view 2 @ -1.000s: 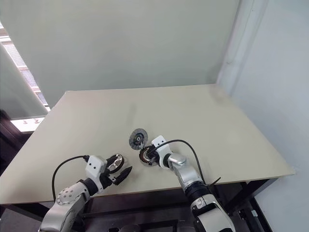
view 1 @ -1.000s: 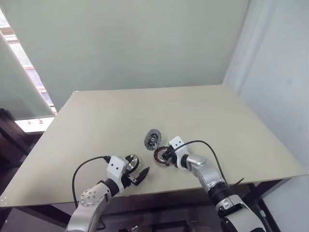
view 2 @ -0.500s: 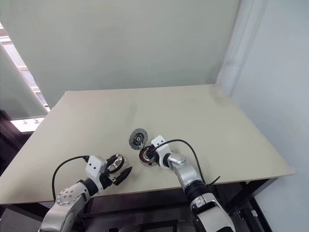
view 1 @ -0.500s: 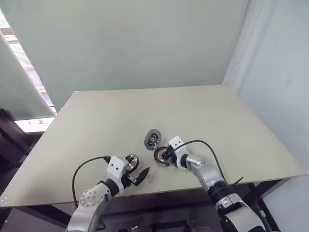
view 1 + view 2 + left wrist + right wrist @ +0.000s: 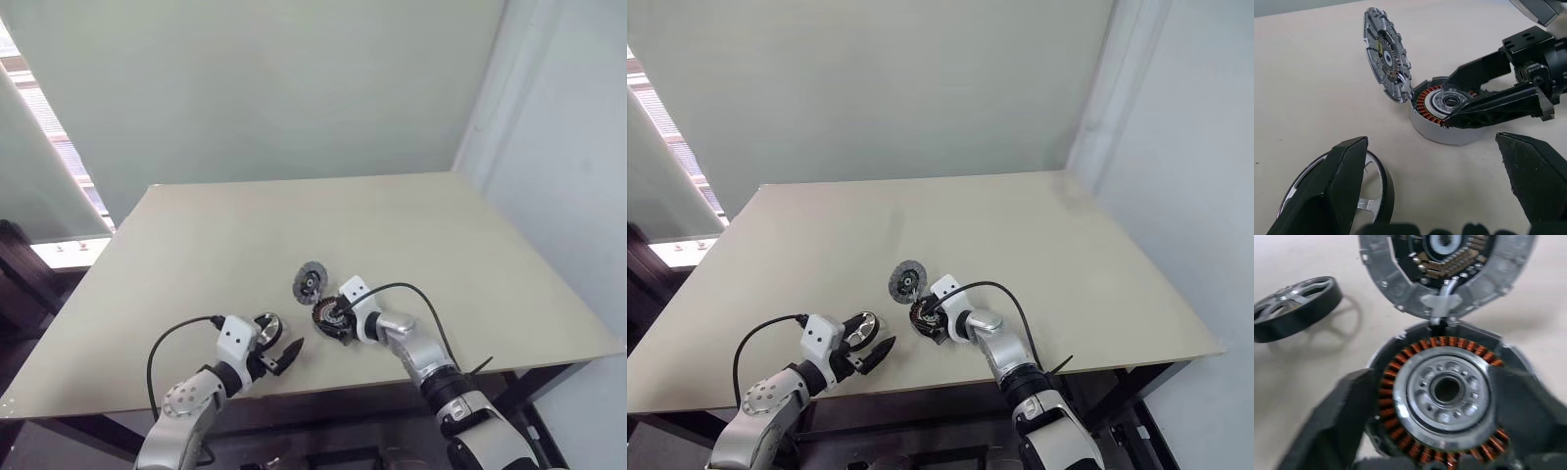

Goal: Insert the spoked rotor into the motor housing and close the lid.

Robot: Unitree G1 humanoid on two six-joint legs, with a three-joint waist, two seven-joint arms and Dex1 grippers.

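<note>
Copper-wound motor housing (image 5: 1445,111) between spread right gripper (image 5: 1459,100) fingers; left gripper (image 5: 1440,191) open beside spoked rotor (image 5: 1369,188): seat rotor concentrically, hinged lid (image 5: 1386,61) upright.

The head's two eyes look down from above over the whole table (image 5: 470,245), well back from it. Each wrist camera sits low and close, looking along its own fingers. Both wrist views share the motor housing (image 5: 1444,115) and its raised lid (image 5: 1386,61), seen from different sides.
</note>
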